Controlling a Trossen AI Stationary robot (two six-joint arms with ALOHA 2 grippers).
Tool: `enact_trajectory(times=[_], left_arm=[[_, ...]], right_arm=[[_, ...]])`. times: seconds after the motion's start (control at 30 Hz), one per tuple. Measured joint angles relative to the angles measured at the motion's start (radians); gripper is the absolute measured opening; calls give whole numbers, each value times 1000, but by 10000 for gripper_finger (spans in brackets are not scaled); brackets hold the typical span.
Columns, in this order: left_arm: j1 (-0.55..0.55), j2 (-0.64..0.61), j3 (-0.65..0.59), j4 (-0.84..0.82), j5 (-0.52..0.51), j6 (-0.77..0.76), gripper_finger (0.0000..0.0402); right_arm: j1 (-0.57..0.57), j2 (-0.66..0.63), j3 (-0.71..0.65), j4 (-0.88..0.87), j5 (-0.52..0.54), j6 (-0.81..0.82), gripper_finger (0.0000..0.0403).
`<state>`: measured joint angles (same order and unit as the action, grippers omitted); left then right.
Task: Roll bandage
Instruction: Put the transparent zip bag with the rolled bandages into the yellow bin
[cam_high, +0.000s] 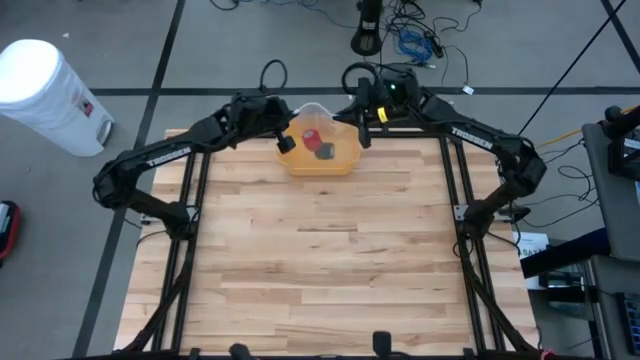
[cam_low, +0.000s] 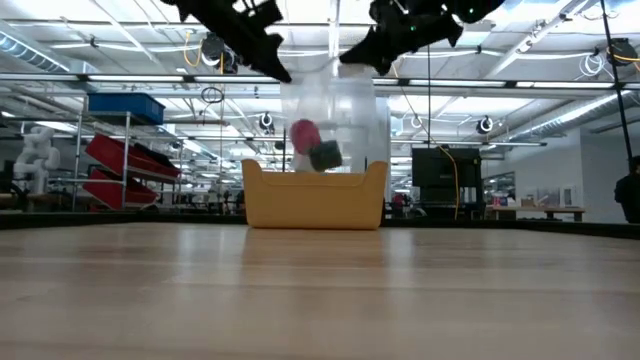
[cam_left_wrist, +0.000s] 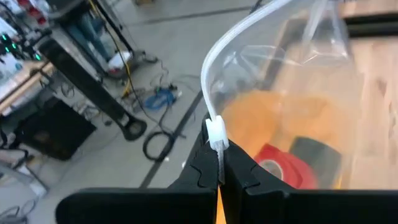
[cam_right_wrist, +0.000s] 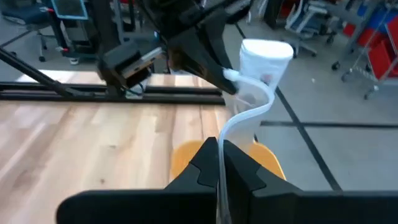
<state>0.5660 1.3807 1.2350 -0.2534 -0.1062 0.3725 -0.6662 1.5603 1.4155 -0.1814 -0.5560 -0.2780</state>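
Counter (cam_high: 320, 260): pale wooden planks; the things sit at its far edge, midway between the two arms; the near part is bare wood.
Bin (cam_high: 48, 95): white cylinder on the floor, well off the counter's far left corner.
Left arm: reaches from the left side in toward the far middle.
Right arm: reaches from the right side in toward the same spot.
Tub (cam_low: 315, 195): yellow-orange, open-topped, resting on the counter at the far edge; also seen from above (cam_high: 322, 150).
Bag (cam_low: 330, 125): clear plastic, held up above the tub, its lower part hanging down into it; the zip edge is stretched between the two pincers; the rim shows in the left wrist view (cam_left_wrist: 249, 37) and the right wrist view (cam_right_wrist: 249, 118).
Left pincer (cam_left_wrist: 219, 171): fingers pressed together, clamped on the bag's rim by the white slider tab; in the high view it sits at the tub's left side (cam_high: 285, 142).
Right pincer (cam_right_wrist: 219, 165): fingers pressed together, clamped on the bag's opposite rim, above the tub's right side (cam_high: 360, 125).
Red roll (cam_low: 304, 133): bandage roll inside the bag, hanging above the tub floor; seen from above (cam_high: 312, 137) and through the plastic (cam_left_wrist: 280, 168).
Dark roll (cam_low: 326, 155): just beside the red roll, inside the bag, slightly lower; seen from above (cam_high: 326, 151).
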Motion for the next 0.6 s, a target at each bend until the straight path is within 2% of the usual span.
enact_trajectory(times=[0.43, 0.6], left_arm=[[41, 45, 0, -67, -23, -30, 2], [57, 77, 0, -88, 18, -53, 2]], right_arm=[[-32, 136, 0, -2, 0, -53, 0], [-42, 172, 0, 21, 0, -51, 0]])
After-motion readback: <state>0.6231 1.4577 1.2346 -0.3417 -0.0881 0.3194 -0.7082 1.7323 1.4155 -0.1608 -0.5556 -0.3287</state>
